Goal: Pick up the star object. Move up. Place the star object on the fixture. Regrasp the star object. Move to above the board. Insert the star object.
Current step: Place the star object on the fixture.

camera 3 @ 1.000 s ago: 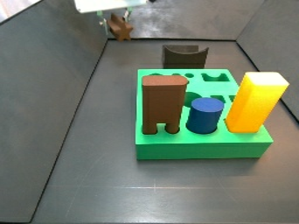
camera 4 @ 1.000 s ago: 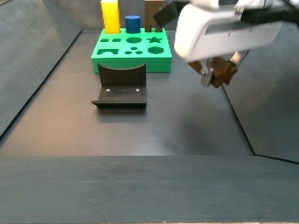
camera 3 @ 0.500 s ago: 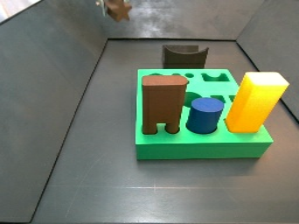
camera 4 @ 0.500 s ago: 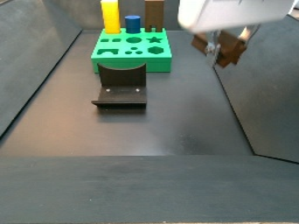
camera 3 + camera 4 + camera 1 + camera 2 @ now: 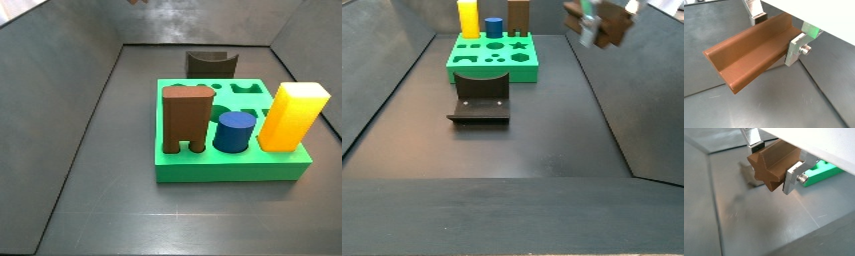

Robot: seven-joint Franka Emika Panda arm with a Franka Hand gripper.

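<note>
Two silver fingers point(image 5: 793, 177) clamp the star object point(image 5: 771, 166) between the jaws of the gripper point(image 5: 773, 163); in a wrist view its grooved side point(image 5: 754, 50) runs out past the pads. Gripper point(image 5: 596, 22) sits high, well above the floor. Below and off to the side: fixture point(image 5: 480, 99), then board point(image 5: 493, 58).

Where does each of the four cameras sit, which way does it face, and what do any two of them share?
Wrist view: on the arm's wrist, looking along the hand at the held star object over grey floor.
Wrist view: same wrist, showing the star-shaped end, both fingers and a corner of the board.
Side view: looks down over the board towards the fixture; the hand is almost out of frame.
Side view: opposite end, fixture nearest, board behind, hand high up.
Both side views share board, fixture and pegs.
</note>
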